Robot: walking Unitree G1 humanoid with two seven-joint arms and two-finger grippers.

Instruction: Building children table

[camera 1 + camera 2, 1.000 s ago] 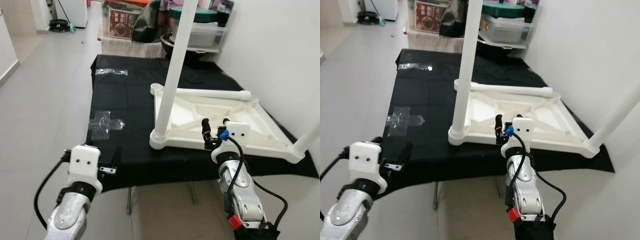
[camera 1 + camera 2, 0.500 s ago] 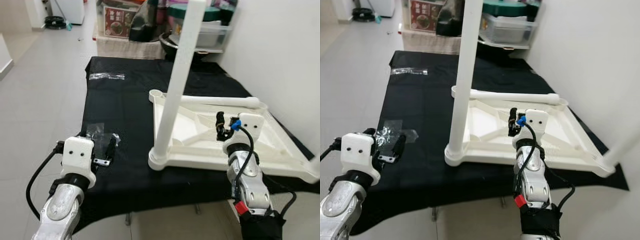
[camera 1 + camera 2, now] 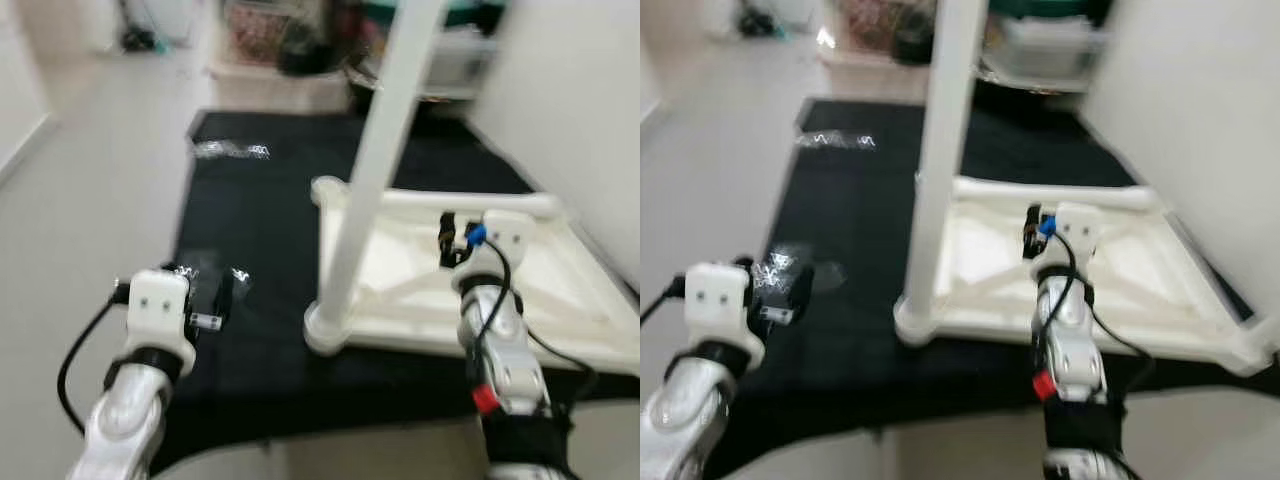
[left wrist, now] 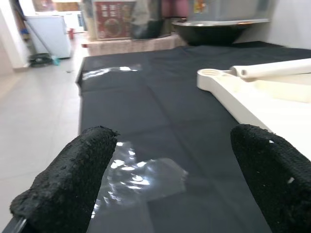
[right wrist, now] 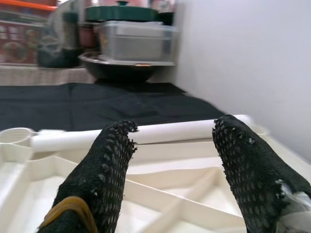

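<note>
The white table top (image 3: 560, 300) lies inverted on the black cloth (image 3: 260, 210), right of frame centre, with one leg (image 3: 375, 170) fitted upright at its near-left corner. A loose leg (image 5: 160, 132) lies across its far edge. The right gripper (image 5: 170, 160) hovers over the underside, fingers spread, holding nothing. The left gripper (image 4: 170, 174), likewise released, hangs above clear tape at lower left. Recommended: centre the right fingers squarely over the loose leg before closing.
</note>
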